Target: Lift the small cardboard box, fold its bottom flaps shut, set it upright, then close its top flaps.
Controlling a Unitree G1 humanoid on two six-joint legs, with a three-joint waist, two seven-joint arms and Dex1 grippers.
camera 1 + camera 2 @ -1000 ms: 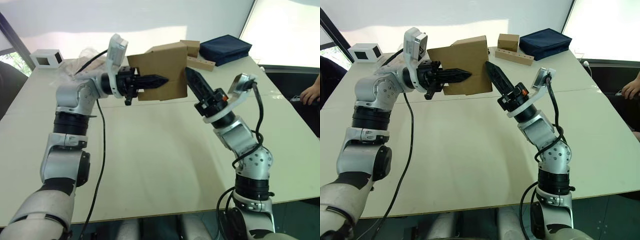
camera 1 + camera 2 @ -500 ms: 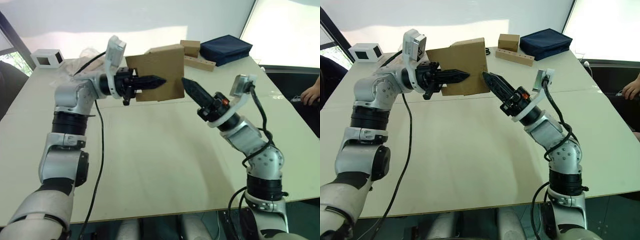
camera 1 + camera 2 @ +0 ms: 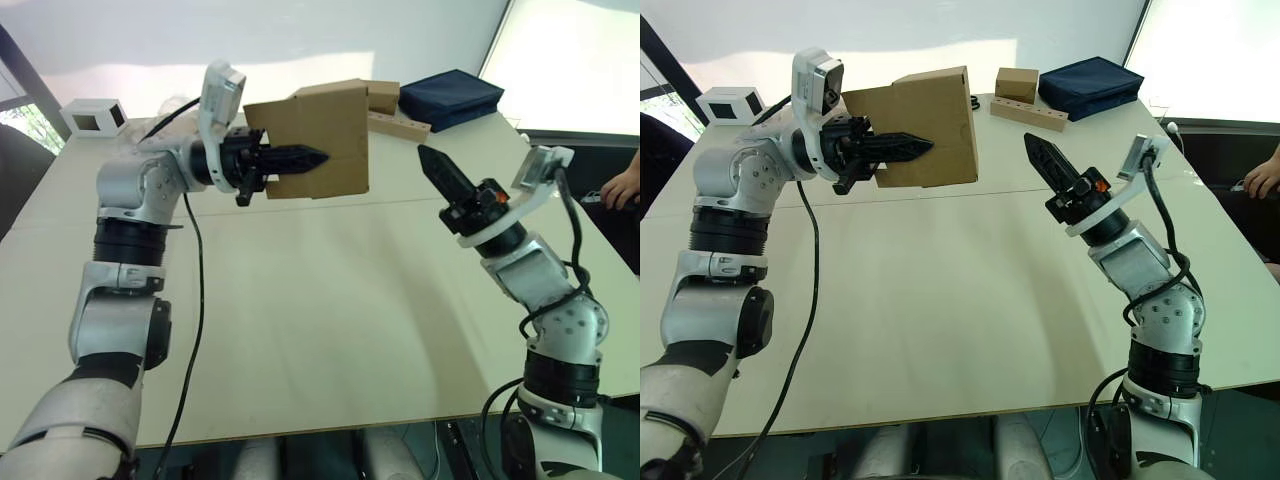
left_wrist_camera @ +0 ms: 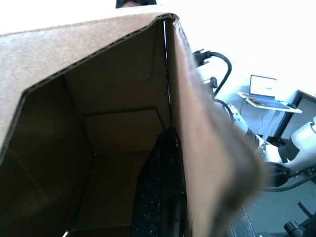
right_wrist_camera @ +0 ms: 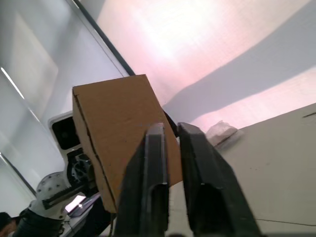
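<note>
Left eye view: the small cardboard box [image 3: 322,140] is plain brown corrugated card with no print, label or writing that can be read on any face. It is held in the air above the far half of the pale table [image 3: 320,320], well clear of the tabletop. Its broad flat side faces the camera, and a flap [image 3: 268,114] juts out from its upper edge on the side nearest the left arm. The left gripper [image 3: 300,158] grips the box by one wall, with one black finger lying across the outside face; in the left wrist view the other finger [image 4: 160,192] runs along the inside of that wall, within the open, hollow interior of bare brown card. The right gripper [image 3: 436,170] hangs in the air to the right of the box, well apart from it, with its tip pointing up towards the box. In the right wrist view its two fingers [image 5: 150,173] stand close together with only a thin gap between them, holding nothing. Behind the box, on the far side of the table, sit a small tan box [image 3: 381,95] and a flat wooden block [image 3: 400,126], and further right of those a dark blue fabric case [image 3: 450,98]. Far to the left of the box, near the table's back corner, is a white box with a dark window [image 3: 95,117], with crumpled clear plastic [image 3: 170,112] near it. A person's hand [image 3: 622,188] rests beyond the table's right edge.
</note>
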